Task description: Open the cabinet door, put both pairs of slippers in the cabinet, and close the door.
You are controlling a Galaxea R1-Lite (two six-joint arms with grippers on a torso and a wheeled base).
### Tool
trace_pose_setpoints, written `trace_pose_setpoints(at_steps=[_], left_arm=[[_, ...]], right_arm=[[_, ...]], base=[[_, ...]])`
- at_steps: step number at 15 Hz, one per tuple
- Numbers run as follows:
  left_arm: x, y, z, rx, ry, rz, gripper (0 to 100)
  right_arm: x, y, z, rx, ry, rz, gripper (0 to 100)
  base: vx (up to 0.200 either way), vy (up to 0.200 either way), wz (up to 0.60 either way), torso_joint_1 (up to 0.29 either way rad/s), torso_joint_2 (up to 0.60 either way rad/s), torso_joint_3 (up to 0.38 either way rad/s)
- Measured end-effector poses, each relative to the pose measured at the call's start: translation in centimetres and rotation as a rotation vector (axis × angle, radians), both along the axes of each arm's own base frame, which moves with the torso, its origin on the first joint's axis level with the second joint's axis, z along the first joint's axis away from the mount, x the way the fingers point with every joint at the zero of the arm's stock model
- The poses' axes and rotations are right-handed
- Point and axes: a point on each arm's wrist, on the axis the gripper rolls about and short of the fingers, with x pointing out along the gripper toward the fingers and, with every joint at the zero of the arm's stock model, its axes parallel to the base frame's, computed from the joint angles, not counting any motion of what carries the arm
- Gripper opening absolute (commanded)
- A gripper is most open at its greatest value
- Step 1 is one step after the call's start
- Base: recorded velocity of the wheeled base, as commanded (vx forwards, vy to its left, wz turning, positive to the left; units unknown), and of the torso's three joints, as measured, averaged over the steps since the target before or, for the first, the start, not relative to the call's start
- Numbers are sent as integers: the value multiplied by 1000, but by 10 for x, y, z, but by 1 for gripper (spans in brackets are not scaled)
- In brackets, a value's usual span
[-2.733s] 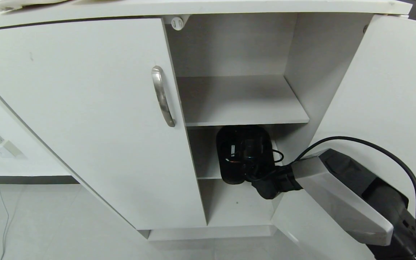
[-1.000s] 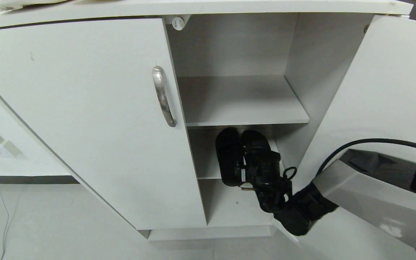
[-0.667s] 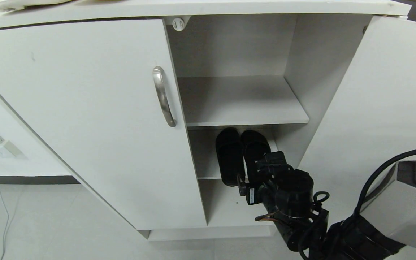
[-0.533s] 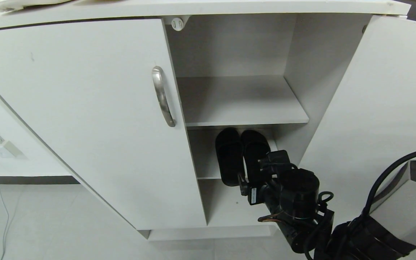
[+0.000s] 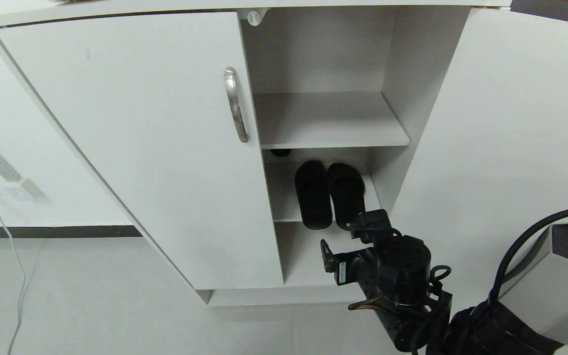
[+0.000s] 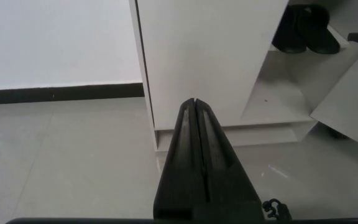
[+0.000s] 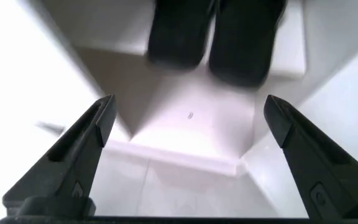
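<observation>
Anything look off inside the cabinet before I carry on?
Mostly tidy. The black slippers lie side by side on the middle shelf, but their near ends stick out past its front edge, which might catch the door. The right hand is open and clear of them.

The cabinet (image 5: 131, 138) is of white board with a smooth, matt coating. Its door handle (image 5: 235, 105), above the right tool (image 7: 189, 107), is of brushed metal with a soft shine. The slippers (image 5: 330, 193) just beyond this tool look like matt black rubber or foam. The tool's fingers (image 7: 82, 146) are of matt black plastic. The floor (image 5: 116, 315) under it is of pale, glossy tiles.
</observation>
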Motion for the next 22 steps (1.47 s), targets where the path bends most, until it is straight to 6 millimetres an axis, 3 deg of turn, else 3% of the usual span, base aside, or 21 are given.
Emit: trace_pose_setpoints(at_steps=[14, 22], left_arm=[[0, 0, 0, -8, -1, 0, 0], [0, 0, 0, -7, 0, 0, 0]], right_arm=[[-1, -1, -3, -4, 2, 0, 100], [-3, 1, -7, -8, 5, 7, 100]], base=[[0, 0, 0, 0, 0, 0], [0, 0, 0, 2, 2, 180]])
